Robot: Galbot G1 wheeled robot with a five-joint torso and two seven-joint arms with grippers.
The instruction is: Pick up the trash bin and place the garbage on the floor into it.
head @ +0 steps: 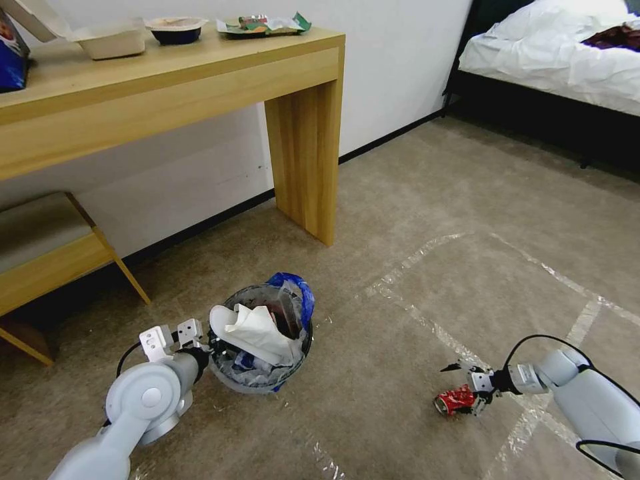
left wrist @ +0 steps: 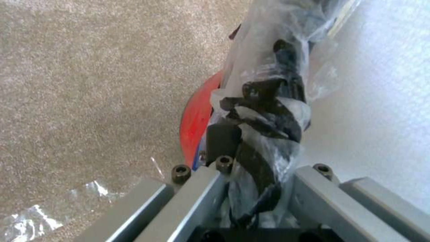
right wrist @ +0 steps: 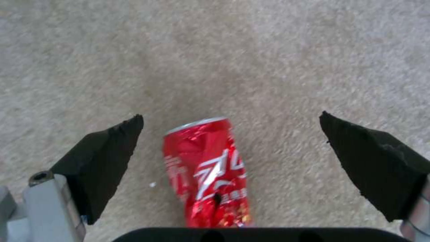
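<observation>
Right wrist view: right gripper (right wrist: 230, 126) spread wide, dented red can (right wrist: 207, 171) lying on beige floor (right wrist: 224, 50) between the pads, untouched. Left wrist view: left gripper (left wrist: 255, 176) clamped on trash bin (left wrist: 197, 124) rim and bag plastic. Head view: bin (head: 263, 333) stuffed with white tissue (head: 257, 333), near wooden desk (head: 303, 153), well apart from can (head: 455, 400).

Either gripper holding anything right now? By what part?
Left gripper grips the trash bin by its bag-covered rim. Right gripper holds nothing, open around the can.
</observation>
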